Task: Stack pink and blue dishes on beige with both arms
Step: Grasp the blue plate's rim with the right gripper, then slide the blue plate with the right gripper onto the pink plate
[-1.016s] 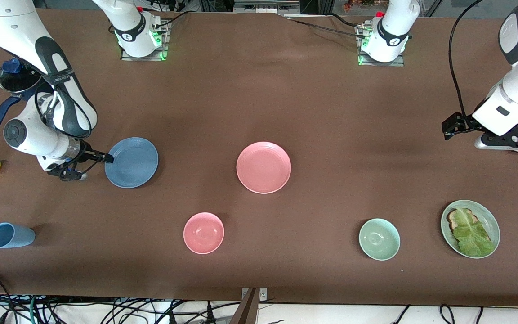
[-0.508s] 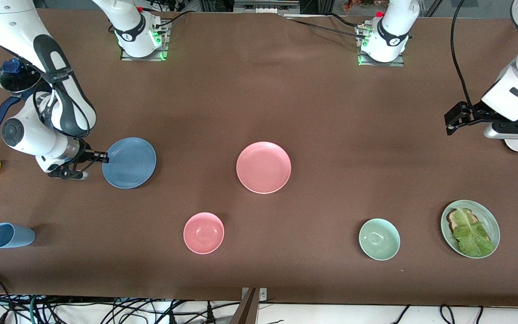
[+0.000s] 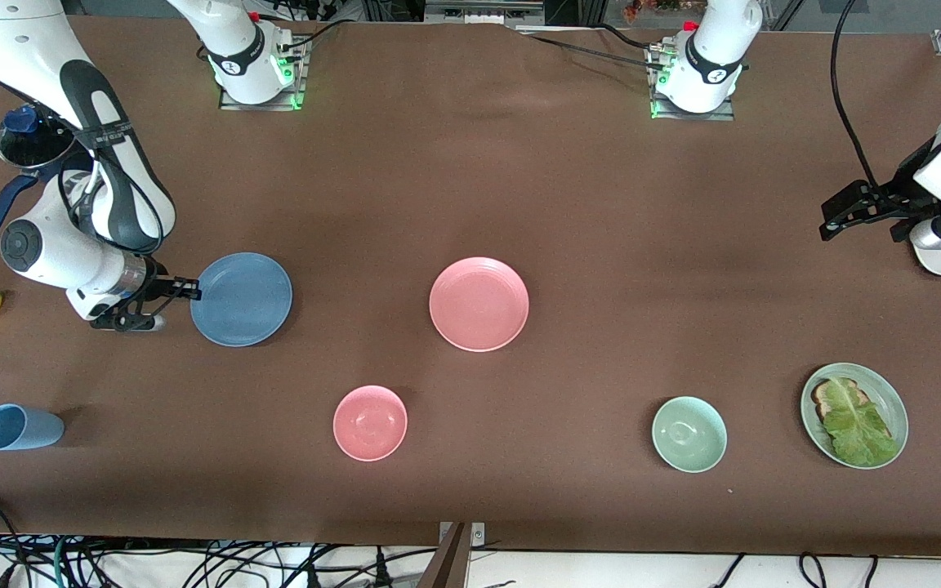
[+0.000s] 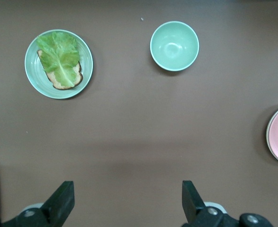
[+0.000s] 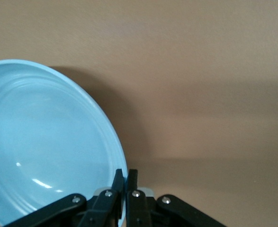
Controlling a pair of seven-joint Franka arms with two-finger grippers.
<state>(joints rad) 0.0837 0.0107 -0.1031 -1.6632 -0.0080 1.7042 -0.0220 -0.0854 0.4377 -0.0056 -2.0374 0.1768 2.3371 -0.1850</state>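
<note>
My right gripper (image 3: pixel 189 287) pinches the rim of the round ringed blue plate (image 3: pixel 243 299), seemingly lifted off the table. My left gripper (image 4: pixel 125 201), spread wide, hangs empty, well apart from the round pink plate (image 3: pixel 479 304).

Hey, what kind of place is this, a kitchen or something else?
Probably a robotics lab set up as a mock kitchen, not a real one. Two bench-mounted robot arms work a brown table of dishes; the right gripper pinches the blue plate, and loose cables hang along the table's edge.
</note>
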